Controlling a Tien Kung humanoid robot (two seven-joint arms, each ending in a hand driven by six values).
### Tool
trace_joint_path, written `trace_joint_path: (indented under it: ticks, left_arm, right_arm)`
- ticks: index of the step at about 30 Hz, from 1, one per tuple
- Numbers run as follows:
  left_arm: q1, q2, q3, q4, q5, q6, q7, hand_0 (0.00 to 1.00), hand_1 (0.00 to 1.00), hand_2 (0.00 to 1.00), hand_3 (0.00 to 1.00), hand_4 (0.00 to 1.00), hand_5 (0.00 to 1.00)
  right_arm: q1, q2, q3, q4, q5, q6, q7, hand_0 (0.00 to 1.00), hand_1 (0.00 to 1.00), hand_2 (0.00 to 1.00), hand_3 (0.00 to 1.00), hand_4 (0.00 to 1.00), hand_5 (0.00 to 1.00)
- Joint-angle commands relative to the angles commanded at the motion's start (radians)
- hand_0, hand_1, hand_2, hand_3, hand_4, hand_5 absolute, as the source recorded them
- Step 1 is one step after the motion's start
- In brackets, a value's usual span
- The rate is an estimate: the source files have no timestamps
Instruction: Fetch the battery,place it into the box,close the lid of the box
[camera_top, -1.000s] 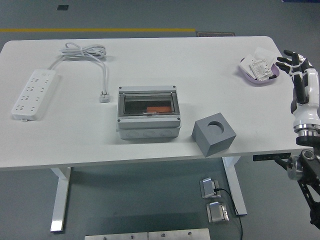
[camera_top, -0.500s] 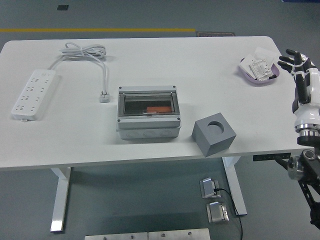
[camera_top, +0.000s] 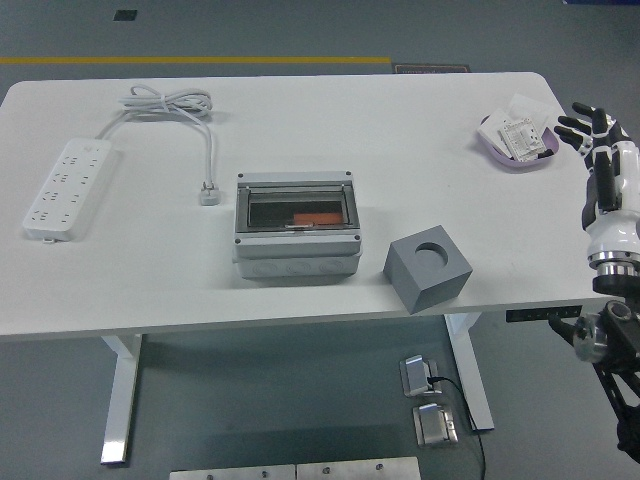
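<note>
A grey box (camera_top: 296, 226) with a clear lid lying shut sits at the table's middle. Through the lid an orange battery (camera_top: 316, 217) shows inside. My right hand (camera_top: 592, 128) hovers at the table's right edge, fingers spread and empty, just right of a purple dish (camera_top: 500, 155). The left arm is out of the picture.
A grey cube with a round hole (camera_top: 428, 270) stands near the front edge, right of the box. The purple dish holds white packets (camera_top: 522, 137). A white power strip (camera_top: 66, 187) lies at the left, its cable (camera_top: 168, 104) coiled at the back.
My right hand has stayed in place beside the purple dish. Nothing on the table has moved.
</note>
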Motion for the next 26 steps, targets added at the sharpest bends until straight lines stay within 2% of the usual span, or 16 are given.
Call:
trace_joint_path:
  ticks: [14, 15, 20, 21, 26]
  left_arm:
    - [-0.001, -0.001, 0.001, 0.0, 0.001, -0.001, -0.002, 0.636, 0.692, 0.59, 0.566, 0.472, 0.022]
    - [-0.001, -0.002, 0.0, 0.0, 0.001, -0.001, -0.002, 0.636, 0.693, 0.59, 0.567, 0.473, 0.021]
    - [0.001, -0.004, -0.001, 0.0, 0.004, -0.002, 0.0, 0.636, 0.693, 0.59, 0.567, 0.473, 0.021]
    - [0.001, -0.004, -0.001, 0.0, 0.004, -0.002, 0.0, 0.636, 0.693, 0.589, 0.565, 0.474, 0.025]
    - [0.003, -0.004, -0.004, 0.0, 0.007, -0.002, 0.002, 0.636, 0.693, 0.589, 0.565, 0.474, 0.025]
  right_arm:
    - [0.007, -0.009, 0.001, -0.005, 0.022, 0.025, -0.006, 0.763, 0.658, 0.665, 0.718, 0.898, 0.876]
    - [0.006, -0.009, 0.002, -0.005, 0.024, 0.024, -0.004, 0.816, 0.77, 0.905, 0.998, 0.943, 0.788]
    - [0.006, -0.01, 0.006, -0.007, 0.036, 0.018, 0.002, 0.816, 0.77, 0.905, 0.998, 0.943, 0.788]
    - [0.006, -0.01, 0.006, -0.007, 0.037, 0.017, 0.002, 0.862, 0.884, 0.998, 0.998, 0.934, 0.831]
    - [0.005, -0.013, 0.007, -0.006, 0.043, 0.01, 0.004, 0.862, 0.884, 0.998, 0.998, 0.934, 0.831]
